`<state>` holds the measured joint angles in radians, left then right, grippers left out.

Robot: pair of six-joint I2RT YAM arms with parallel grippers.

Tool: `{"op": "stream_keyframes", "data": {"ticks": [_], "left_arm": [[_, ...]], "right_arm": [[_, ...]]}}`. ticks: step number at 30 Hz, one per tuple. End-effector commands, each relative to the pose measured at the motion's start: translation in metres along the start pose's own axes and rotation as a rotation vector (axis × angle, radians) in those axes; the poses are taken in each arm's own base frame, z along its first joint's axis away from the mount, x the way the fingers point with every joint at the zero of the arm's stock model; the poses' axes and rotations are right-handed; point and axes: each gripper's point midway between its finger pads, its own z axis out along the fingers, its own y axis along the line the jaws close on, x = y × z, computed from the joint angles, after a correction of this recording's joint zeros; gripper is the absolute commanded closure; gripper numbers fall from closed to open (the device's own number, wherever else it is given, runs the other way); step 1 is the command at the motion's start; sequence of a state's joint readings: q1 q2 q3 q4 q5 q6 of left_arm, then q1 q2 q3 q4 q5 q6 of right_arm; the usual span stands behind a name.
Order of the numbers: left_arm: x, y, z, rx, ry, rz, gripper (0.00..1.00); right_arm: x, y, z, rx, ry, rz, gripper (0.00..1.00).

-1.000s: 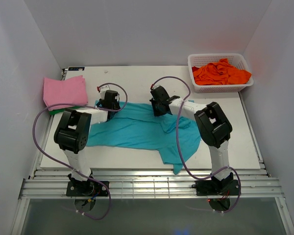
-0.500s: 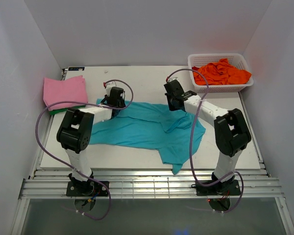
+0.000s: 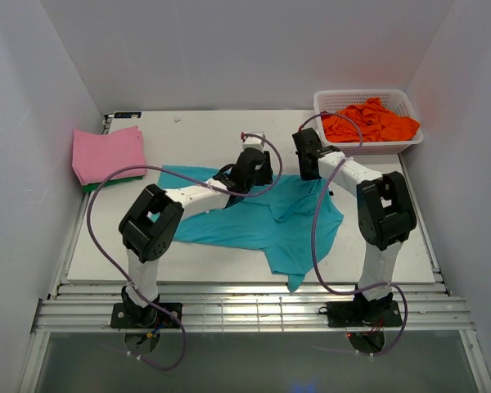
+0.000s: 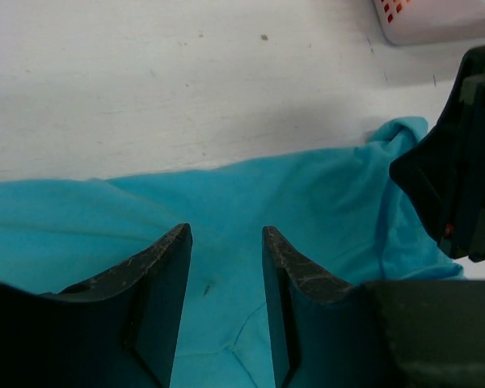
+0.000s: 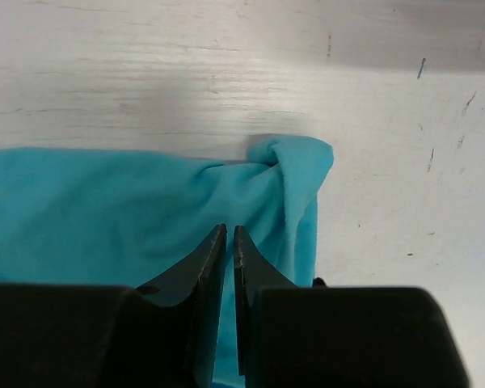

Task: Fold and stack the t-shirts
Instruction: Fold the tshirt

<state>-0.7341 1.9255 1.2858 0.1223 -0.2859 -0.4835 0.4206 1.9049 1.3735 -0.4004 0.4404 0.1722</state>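
A teal t-shirt [image 3: 262, 217] lies spread and wrinkled across the middle of the white table [image 3: 204, 131]. My left gripper [image 3: 254, 165] is open and empty, its jaws just above the shirt's upper edge [image 4: 307, 194]; in its wrist view the fingertips' midpoint [image 4: 224, 230] is over teal cloth. My right gripper [image 3: 308, 155] is shut and empty just above the shirt, near its bunched upper right corner [image 5: 295, 158]. The right gripper's black body also shows in the left wrist view [image 4: 461, 178], close to the left gripper.
A folded pink t-shirt [image 3: 108, 153] lies on a green one [image 3: 94, 186] at the far left. A white basket [image 3: 323, 100] with orange t-shirts [image 3: 368, 121] stands at the back right; its corner shows in the left wrist view [image 4: 436, 20].
My right gripper has moved to the right along the shirt's upper edge. My left gripper has left the shirt's upper left corner and moved right along the upper edge, now beside the right gripper.
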Motion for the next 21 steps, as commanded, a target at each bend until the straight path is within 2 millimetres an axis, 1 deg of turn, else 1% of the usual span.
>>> {"op": "stream_keyframes", "data": {"ticks": [1, 3, 4, 5, 8, 12, 16, 21], "left_arm": [[0.009, -0.022, 0.009, 0.074, 0.026, 0.014, 0.49], [0.017, -0.028, 0.014, 0.087, 0.039, 0.024, 0.49], [0.02, -0.028, 0.016, 0.086, 0.046, 0.023, 0.49], [0.027, -0.028, 0.019, 0.09, 0.061, 0.025, 0.49], [0.032, -0.029, 0.022, 0.093, 0.071, 0.023, 0.49], [0.042, -0.025, 0.028, 0.078, 0.088, 0.029, 0.49], [0.05, -0.022, 0.03, 0.07, 0.101, 0.03, 0.49], [0.053, -0.021, 0.03, 0.068, 0.107, 0.022, 0.49]], "right_arm": [[-0.025, -0.018, 0.001, 0.056, -0.046, 0.021, 0.86], [-0.028, -0.027, 0.003, 0.078, -0.048, 0.026, 0.86], [-0.028, -0.031, 0.005, 0.09, -0.045, 0.025, 0.86], [-0.03, -0.032, 0.004, 0.094, -0.05, 0.024, 0.86], [-0.036, -0.037, 0.003, 0.102, -0.061, 0.02, 0.85], [-0.045, -0.041, 0.001, 0.105, -0.079, 0.023, 0.85], [-0.044, -0.044, 0.007, 0.107, -0.066, 0.018, 0.85], [-0.039, -0.046, 0.018, 0.114, -0.045, 0.011, 0.84]]}}
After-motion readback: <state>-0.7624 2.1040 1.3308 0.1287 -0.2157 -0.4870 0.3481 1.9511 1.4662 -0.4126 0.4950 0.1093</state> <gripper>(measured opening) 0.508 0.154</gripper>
